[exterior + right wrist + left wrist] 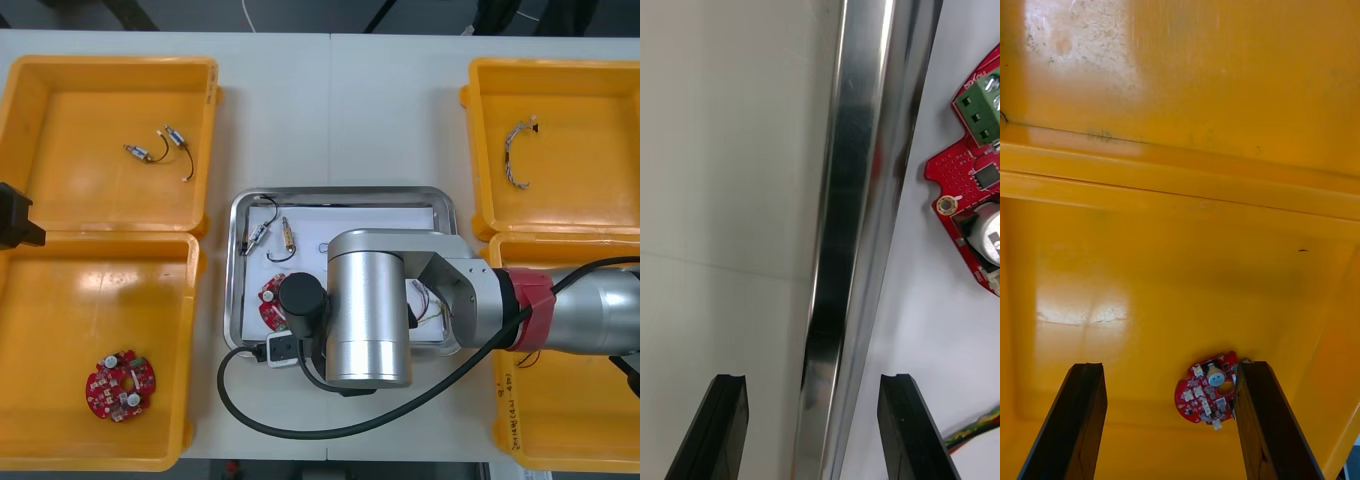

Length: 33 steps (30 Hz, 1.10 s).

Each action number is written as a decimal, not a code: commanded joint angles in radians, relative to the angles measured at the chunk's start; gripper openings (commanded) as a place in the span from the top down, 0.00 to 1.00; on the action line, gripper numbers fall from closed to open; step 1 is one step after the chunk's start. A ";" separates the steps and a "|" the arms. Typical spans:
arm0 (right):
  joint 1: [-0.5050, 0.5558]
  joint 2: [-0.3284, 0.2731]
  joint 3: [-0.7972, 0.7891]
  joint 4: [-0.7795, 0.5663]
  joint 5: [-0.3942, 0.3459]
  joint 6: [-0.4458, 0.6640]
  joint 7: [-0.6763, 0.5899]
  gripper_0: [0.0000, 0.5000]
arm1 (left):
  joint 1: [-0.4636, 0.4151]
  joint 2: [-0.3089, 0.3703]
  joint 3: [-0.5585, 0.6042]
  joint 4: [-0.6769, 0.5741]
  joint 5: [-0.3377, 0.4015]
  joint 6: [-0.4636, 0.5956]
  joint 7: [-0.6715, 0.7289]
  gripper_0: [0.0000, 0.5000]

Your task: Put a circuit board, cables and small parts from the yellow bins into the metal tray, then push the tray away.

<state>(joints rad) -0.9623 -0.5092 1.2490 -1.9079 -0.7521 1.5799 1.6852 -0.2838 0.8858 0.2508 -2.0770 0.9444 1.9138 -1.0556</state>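
Right wrist view: the right gripper [812,379] is spread wide and holds nothing, its two fingers straddling the tray [857,187] rim. The rim's long axis runs straight ahead from between the fingers. Bare table lies outside one finger. Inside the other are the tray's white floor, a board [974,202] farther ahead and a red and yellow cable [977,431] right by that finger. Judging by the front view, this is the tray's [340,192] near rim, so the push should go crosswise to it. The right arm is far nearer. The left gripper [1171,367], also wide and empty, hangs over a bin [1180,112].
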 commanded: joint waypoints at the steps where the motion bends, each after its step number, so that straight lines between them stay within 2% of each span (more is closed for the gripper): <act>1: 0.030 0.051 0.027 0.030 0.048 -0.020 -0.025 0.00 | 0.014 0.048 0.024 -0.031 0.008 0.006 -0.092 0.00; 14: 0.037 0.067 0.027 0.046 0.076 -0.017 -0.047 0.00 | 0.014 0.048 0.024 -0.031 0.008 0.006 -0.092 0.00; 16: 0.037 0.066 0.027 0.043 0.076 -0.015 -0.050 0.08 | 0.014 0.048 0.024 -0.031 0.008 0.006 -0.092 0.00; 17: 0.036 0.063 0.029 0.040 0.076 -0.014 -0.052 0.20 | 0.014 0.048 0.024 -0.031 0.008 0.006 -0.092 0.00; 18: 0.036 0.061 0.027 0.035 0.076 -0.012 -0.053 0.37 | 0.014 0.048 0.024 -0.031 0.008 0.006 -0.092 0.00; 19: 0.036 0.060 0.027 0.033 0.076 -0.012 -0.053 0.43 | 0.014 0.048 0.024 -0.031 0.008 0.006 -0.092 0.00; 20: 0.036 0.057 0.029 0.029 0.076 -0.011 -0.055 0.53 | 0.014 0.048 0.024 -0.031 0.008 0.006 -0.092 0.00; 21: 0.036 0.054 0.027 0.026 0.077 -0.009 -0.056 0.72 | 0.014 0.048 0.024 -0.031 0.008 0.006 -0.092 0.00; 24: 0.036 0.049 0.027 0.015 0.082 -0.009 -0.059 0.95 | 0.014 0.048 0.024 -0.031 0.008 0.006 -0.092 0.00; 26: 0.036 0.046 0.027 0.007 0.089 -0.009 -0.061 1.00 | 0.014 0.048 0.024 -0.031 0.008 0.006 -0.092 0.00; 33: 0.031 0.040 0.027 0.001 0.140 -0.017 -0.062 1.00 | 0.014 0.048 0.024 -0.031 0.008 0.006 -0.092 0.00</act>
<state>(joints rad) -0.9342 -0.4654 1.2627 -1.8707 -0.6383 1.5707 1.6455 -0.2838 0.8858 0.2508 -2.0775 0.9445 1.9138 -1.0558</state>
